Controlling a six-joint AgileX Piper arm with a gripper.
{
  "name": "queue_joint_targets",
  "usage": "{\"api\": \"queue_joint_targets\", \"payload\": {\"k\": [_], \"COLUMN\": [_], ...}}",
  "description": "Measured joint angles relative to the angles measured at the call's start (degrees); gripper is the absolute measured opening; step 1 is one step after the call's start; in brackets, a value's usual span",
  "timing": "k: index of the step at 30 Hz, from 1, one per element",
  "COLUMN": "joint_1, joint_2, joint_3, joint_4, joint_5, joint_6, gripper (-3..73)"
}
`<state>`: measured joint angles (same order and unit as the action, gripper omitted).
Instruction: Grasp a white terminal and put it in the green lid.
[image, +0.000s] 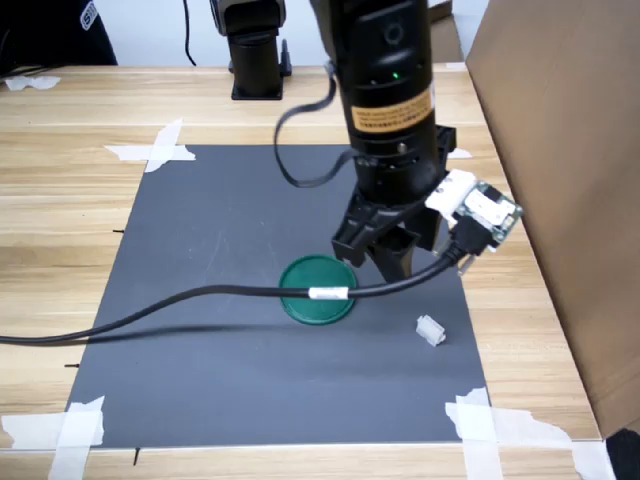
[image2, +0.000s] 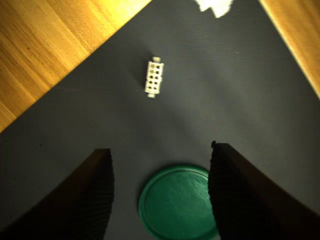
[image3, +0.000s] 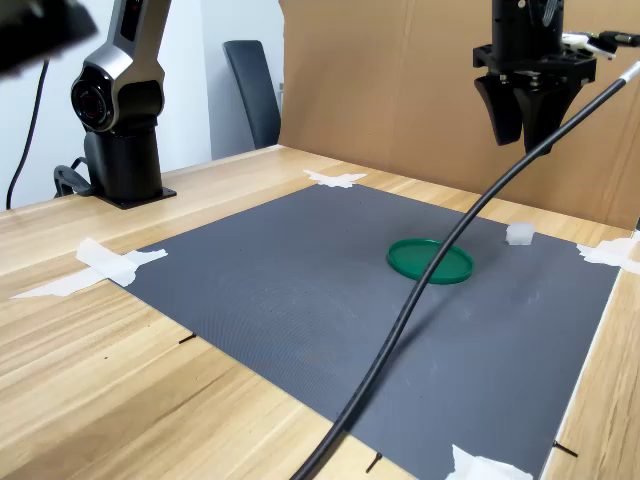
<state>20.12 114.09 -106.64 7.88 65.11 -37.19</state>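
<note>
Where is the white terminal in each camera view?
First exterior view: terminal on the mat, right of the green lid.
Wrist view: terminal on the mat, beyond the lid and the end effector.
Second exterior view: terminal right of and behind the lid.
Shared landmark: the lid.

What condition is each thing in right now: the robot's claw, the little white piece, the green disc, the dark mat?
Gripper: fingers open, empty, raised above the mat.
Tiny white blocky plastic terminal: loose on the mat, apart from the lid, not grasped.
Flat round dark green plastic lid: lying flat, nothing in it.
Dark grey mat: flat, corners taped to the wooden table.
</note>
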Motion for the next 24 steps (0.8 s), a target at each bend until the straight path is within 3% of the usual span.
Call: {"api": "queue_joint_targets", "payload": {"k": [10, 17, 24], "joint_1": [1.9, 5.8, 5.9], "joint_2": [7.9, 14.1, 15.5], "joint_3": [-2.5, -12.8, -13.2], "joint_4": [0.7, -3.9, -4.6], "joint_5": [-1.2, 4.3, 4.8], "joint_6": [1.4, 6.6, 8.7], "gripper": [48.8, 50.4, 50.6]}}
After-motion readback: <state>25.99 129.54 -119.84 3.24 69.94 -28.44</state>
